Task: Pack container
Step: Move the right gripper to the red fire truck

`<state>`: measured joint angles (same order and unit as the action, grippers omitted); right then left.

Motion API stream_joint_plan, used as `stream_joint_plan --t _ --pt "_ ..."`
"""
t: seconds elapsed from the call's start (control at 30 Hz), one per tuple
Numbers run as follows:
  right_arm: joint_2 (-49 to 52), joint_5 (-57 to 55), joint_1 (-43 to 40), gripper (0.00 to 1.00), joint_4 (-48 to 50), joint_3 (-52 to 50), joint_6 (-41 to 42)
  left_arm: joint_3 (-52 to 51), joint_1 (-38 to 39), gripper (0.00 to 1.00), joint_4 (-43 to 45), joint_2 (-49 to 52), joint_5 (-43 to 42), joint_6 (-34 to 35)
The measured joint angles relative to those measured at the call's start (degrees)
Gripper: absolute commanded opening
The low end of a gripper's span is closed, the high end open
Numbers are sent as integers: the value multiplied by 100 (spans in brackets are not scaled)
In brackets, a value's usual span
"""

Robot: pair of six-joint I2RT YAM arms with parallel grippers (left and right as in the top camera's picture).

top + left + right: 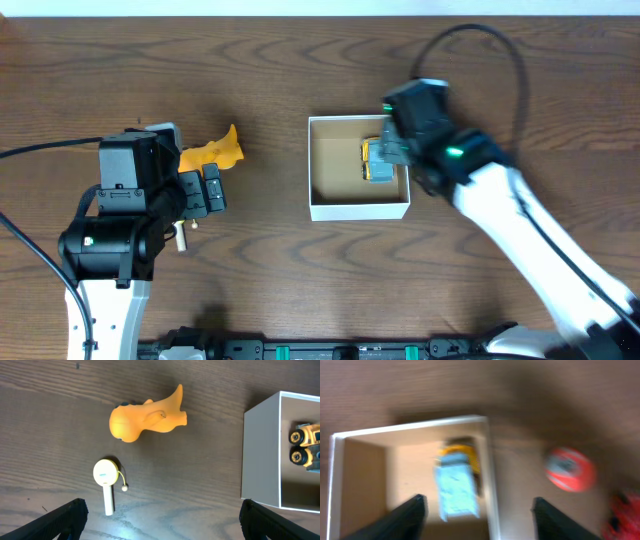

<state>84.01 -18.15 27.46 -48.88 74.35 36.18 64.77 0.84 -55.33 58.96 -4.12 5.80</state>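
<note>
Lying in view are one container point(360, 210), one yellow-and-grey toy truck point(378, 162), one orange duck-like toy point(135, 422), one white-and-yellow toy rattle drum, one blurred, possibly red ball point(568, 470) and one unclear red thing point(622, 512).

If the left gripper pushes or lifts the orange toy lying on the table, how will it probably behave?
The orange toy looks like smooth moulded plastic or rubber, so it is probably light and may slide on the wood table rather than tip. Its rounded body could slip from a pinch; the narrower tail end seems an easier grip.
</note>
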Motion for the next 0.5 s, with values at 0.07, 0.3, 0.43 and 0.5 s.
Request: stream_joint_plan --t 0.07,0.3,0.43,0.5 --pt "-400 -70 -334 99 -455 2 367 -2 0 98 -7 0 0 -2" --pt "-1174 -101 -2179 99 -1635 61 776 -2 0 98 -7 4 0 0" --pt "-966 216 -3152 99 -1729 -76 446 -2 0 98 -4 4 0 0" --pt "-822 409 -3486 99 -1609 -299 254 -2 0 98 -7 4 0 -2"
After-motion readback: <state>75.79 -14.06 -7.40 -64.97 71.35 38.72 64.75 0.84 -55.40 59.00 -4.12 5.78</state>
